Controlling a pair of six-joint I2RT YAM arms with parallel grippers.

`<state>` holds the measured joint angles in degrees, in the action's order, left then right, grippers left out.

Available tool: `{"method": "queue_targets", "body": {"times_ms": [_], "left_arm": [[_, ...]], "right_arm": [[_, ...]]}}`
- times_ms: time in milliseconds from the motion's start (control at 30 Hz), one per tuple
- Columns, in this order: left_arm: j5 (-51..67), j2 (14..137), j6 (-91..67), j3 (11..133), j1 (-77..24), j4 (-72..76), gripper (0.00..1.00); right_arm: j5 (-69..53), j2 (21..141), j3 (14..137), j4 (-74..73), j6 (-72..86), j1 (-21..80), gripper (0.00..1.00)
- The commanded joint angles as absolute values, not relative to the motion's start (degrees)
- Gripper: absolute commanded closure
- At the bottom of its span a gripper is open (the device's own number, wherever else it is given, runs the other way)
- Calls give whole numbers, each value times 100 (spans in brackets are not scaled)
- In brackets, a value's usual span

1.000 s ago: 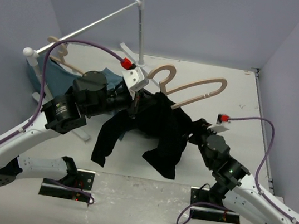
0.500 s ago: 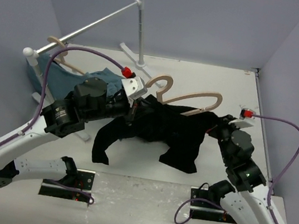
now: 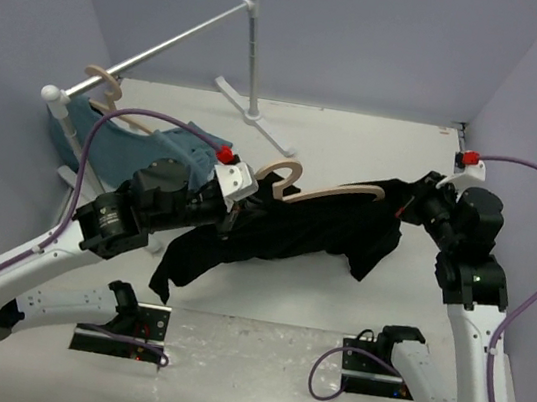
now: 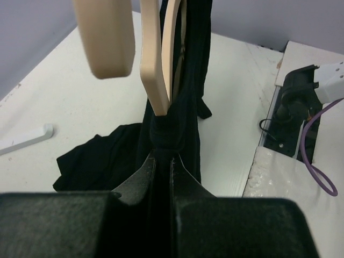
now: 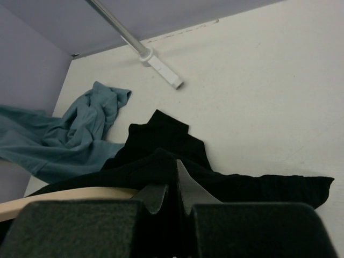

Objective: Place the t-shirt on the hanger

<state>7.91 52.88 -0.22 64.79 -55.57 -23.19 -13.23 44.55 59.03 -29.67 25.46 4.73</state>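
Observation:
The pale hanger (image 3: pixel 336 191) hangs in the air over the table, its hook (image 3: pixel 283 171) at the left. My left gripper (image 3: pixel 238 205) is shut on the hanger's middle, with black cloth bunched over it; in the left wrist view the hanger (image 4: pixel 155 70) rises from the cloth pinched in that gripper (image 4: pixel 163 161). The black t-shirt (image 3: pixel 294 233) is stretched along the hanger, one end drooping at the left (image 3: pixel 179 260). My right gripper (image 3: pixel 412 204) is shut on the t-shirt's right end, which shows between its jaws (image 5: pixel 173 177) as the t-shirt (image 5: pixel 161 145), beside the hanger's arm (image 5: pixel 64 194).
A white clothes rack (image 3: pixel 253 52) with a slanted rail stands at the back left; its foot (image 3: pixel 260 124) lies on the table. A teal-blue shirt (image 3: pixel 125 149) on a second hanger (image 3: pixel 104 83) hangs from the rail. Grey walls close three sides.
My right gripper closed on the t-shirt's right end and drew it right and away, stretching the cloth along the hanger. The left arm lowered the hanger slightly towards me.

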Motion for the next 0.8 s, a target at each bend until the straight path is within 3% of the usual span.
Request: {"method": "queue_targets", "body": {"times_ms": [0,100,200,367,567,633,667,767], "left_arm": [[1027,5517,422,6533,-5503,-2362,100],[1438,5781,530,6712,-5511,-2483,100],[1517,5986,527,6919,-5511,-2338,100],[1419,6046,415,6926,-5511,-1112,100],[1377,6184,368,7018,-5387,-686,100],[1754,6133,299,6921,-5231,-538,100],[1958,6109,226,6845,-5084,-502,100],[2722,6070,160,6666,-4842,-409,100]], "right_arm": [[-1409,4647,6635,-3346,2192,325,100],[-1668,4814,6952,-3510,2111,323,100],[-2765,4919,7107,-3503,2098,351,98],[-3738,5147,7344,-4042,1764,509,86],[-2406,5293,7646,-4803,1465,497,54],[-2022,5351,7779,-4977,1524,462,30],[-1912,5396,7970,-5076,1535,434,25],[-1835,5468,8314,-5208,1593,387,22]]}}
